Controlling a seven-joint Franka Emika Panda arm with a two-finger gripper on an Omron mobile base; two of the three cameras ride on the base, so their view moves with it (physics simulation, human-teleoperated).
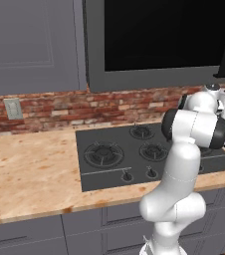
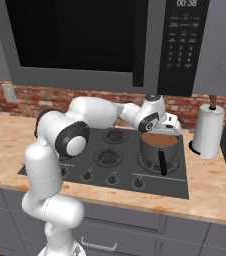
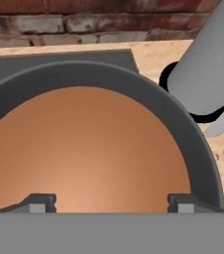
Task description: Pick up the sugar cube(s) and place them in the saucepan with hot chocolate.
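Directly below my pincer [image 3: 111, 201] sits the saucepan [image 2: 158, 150], on the right front burner of the black cooktop [image 2: 110, 160]. Its fingertips [image 3: 40, 202] stand wide apart with nothing between them. No sugar cube is visible on the brown liquid or elsewhere, so I cannot tell where it lies; possibly it has sunk.

Risks, as I judge them: descending would dip the tips into the hot chocolate; a careless sideways exit could clip the rim or knock the paper-towel roll [image 2: 208, 131] just beside the pan.

Materials: pan wall dark grey, matte, round, with a straight black handle [image 2: 162, 162] pointing toward the front. Liquid smooth, uniform brown. Counter [image 2: 212, 185] speckled tan stone. Backsplash [image 1: 59, 112] rough red brick.
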